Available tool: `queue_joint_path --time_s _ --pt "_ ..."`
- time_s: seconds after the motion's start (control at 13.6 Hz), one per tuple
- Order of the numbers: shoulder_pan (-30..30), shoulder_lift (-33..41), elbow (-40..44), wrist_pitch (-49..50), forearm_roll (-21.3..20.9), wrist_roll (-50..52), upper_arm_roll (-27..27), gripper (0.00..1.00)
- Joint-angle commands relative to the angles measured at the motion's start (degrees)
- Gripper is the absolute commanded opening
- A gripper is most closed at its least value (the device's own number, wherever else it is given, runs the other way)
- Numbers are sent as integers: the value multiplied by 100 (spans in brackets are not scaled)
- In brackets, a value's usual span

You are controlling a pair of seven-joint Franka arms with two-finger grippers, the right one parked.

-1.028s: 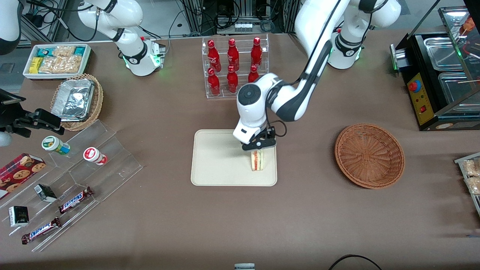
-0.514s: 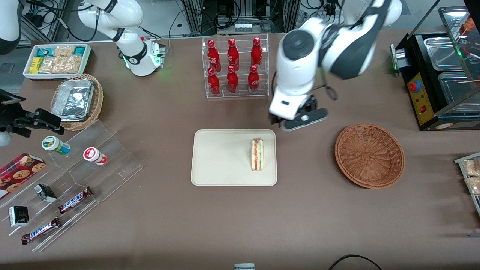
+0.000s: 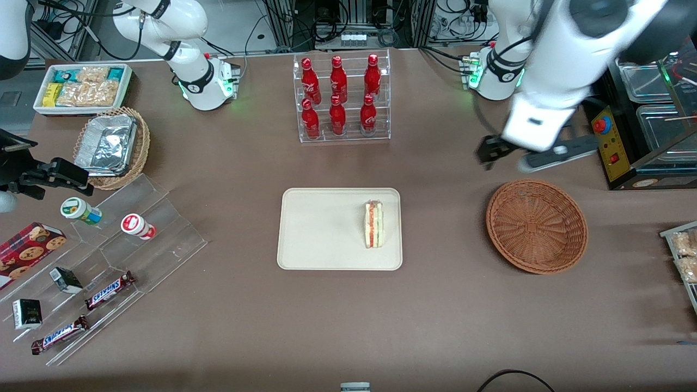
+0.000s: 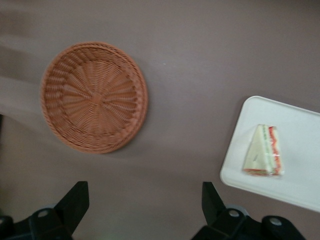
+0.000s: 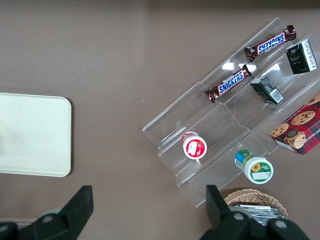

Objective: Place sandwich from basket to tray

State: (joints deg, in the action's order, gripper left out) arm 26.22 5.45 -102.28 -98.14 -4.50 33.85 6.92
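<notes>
The sandwich, a white wedge with red and green layers, lies on the cream tray near the tray's edge that faces the basket. The reddish-brown wicker basket sits empty toward the working arm's end of the table. My gripper hangs open and empty high above the table, beside the basket's rim farthest from the front camera. It is well away from the tray. The tray's edge also shows in the right wrist view.
A clear rack of red bottles stands farther from the front camera than the tray. A black counter machine stands beside the gripper. Toward the parked arm's end are a foil-lined tan basket, acrylic snack steps and a white bin.
My gripper let go of the sandwich on the tray, rose, and swung toward the basket end of the table. The sandwich has stayed where it was set.
</notes>
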Motion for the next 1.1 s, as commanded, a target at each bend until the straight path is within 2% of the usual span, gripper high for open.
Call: queue_joint_path --time_s 0.0,0.15,0.37,0.81,1.03 --pt "-433 684 -565 14 221 -895 150 100" --pt "-451 992 -802 23 221 -1345 519 100" --pt "-460 1160 -899 49 169 -1434 740 100" --pt "-618 949 -408 94 116 -1469 985 100" --pt "-601 906 -215 356 133 -1925 1127 100"
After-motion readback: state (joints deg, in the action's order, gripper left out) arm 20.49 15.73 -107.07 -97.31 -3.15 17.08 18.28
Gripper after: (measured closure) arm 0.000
